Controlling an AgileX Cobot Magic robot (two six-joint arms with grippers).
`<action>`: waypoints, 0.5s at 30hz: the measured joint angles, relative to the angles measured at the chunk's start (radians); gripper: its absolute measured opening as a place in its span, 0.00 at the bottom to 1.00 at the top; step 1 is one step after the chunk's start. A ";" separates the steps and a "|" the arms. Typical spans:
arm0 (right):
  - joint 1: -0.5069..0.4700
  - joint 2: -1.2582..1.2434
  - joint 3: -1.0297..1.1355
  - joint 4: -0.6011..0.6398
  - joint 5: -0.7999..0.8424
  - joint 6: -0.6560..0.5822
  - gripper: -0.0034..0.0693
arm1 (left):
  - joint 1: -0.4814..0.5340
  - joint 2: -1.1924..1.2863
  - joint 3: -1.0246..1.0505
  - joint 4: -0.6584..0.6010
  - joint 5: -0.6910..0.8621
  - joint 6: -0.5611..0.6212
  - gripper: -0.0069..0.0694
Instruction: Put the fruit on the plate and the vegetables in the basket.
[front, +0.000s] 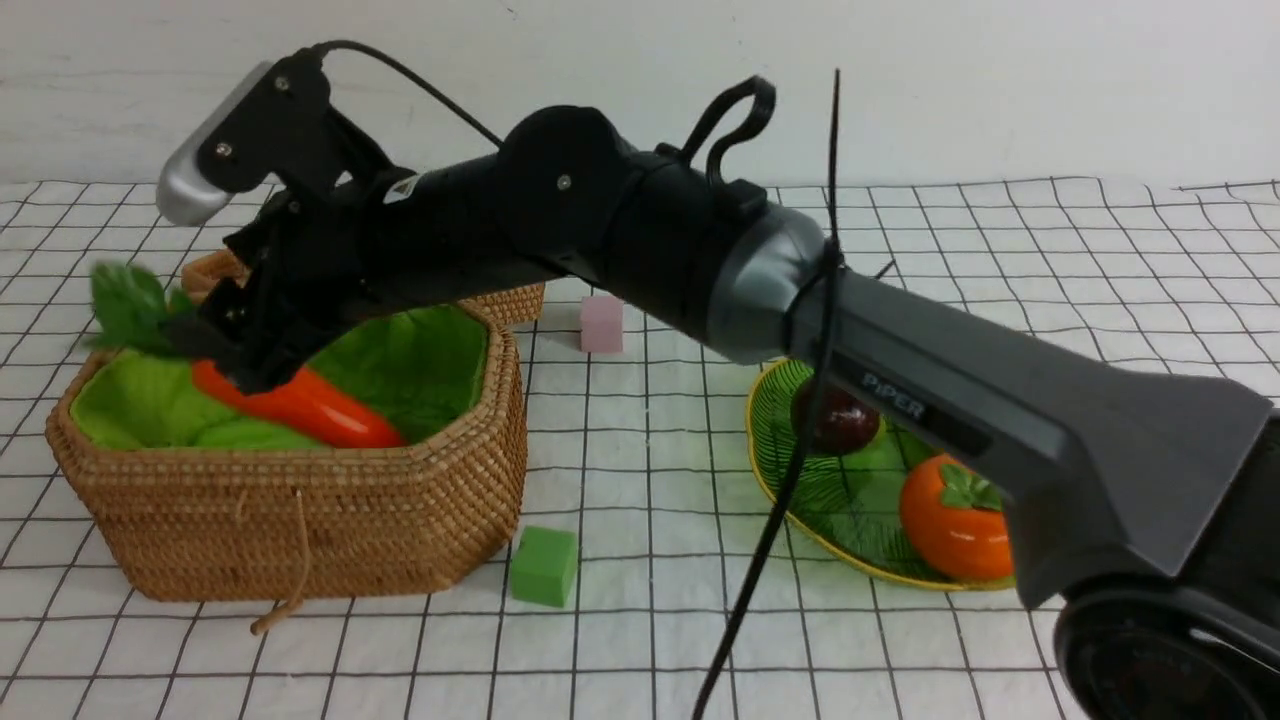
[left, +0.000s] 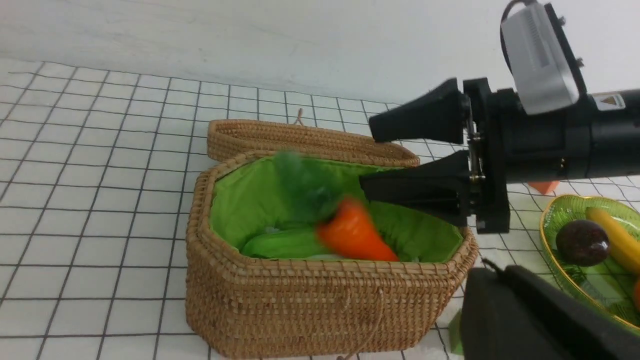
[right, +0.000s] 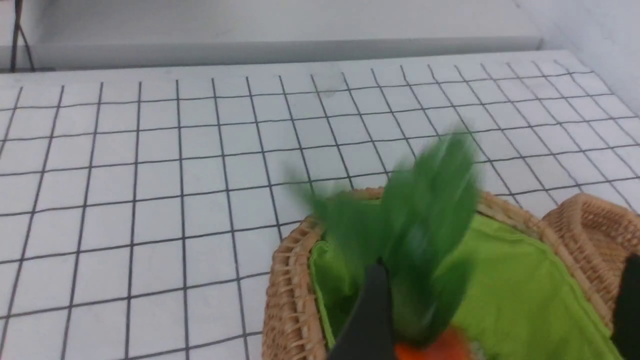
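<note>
Basket (front: 300, 530): L side of table, lid open behind it, green lining.
Carrot (front: 300, 405): inside basket, tilted, leafy top (front: 130, 305) sticking up over far-L rim; blurred in both wrist views.
Cucumber (left: 285, 243): in basket, just beside carrot.
R gripper (left: 400, 157): over basket, jaws spread apart, nothing clamped; carrot just below lower finger.
L gripper: nearly shut, empty.
Green cube (front: 544, 566): on table near basket's R corner.
Pink cube (front: 601, 324): behind, btwn basket & plate.
Plate (front: 770, 420): R of centre, partly behind R arm.
Mangosteen (front: 840, 420): on plate.
Persimmon (front: 950, 520): on plate, near edge.
Banana (left: 617, 240): on plate, by mangosteen.
</note>
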 joint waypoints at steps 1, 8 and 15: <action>-0.001 0.000 0.000 0.000 0.001 0.002 0.94 | 0.000 0.000 0.000 -0.006 -0.001 0.003 0.10; -0.059 -0.210 0.002 -0.215 0.399 0.431 0.82 | 0.000 -0.001 0.000 -0.179 -0.082 0.223 0.10; -0.140 -0.472 0.052 -0.554 0.704 0.825 0.25 | 0.000 -0.128 0.066 -0.460 -0.189 0.477 0.10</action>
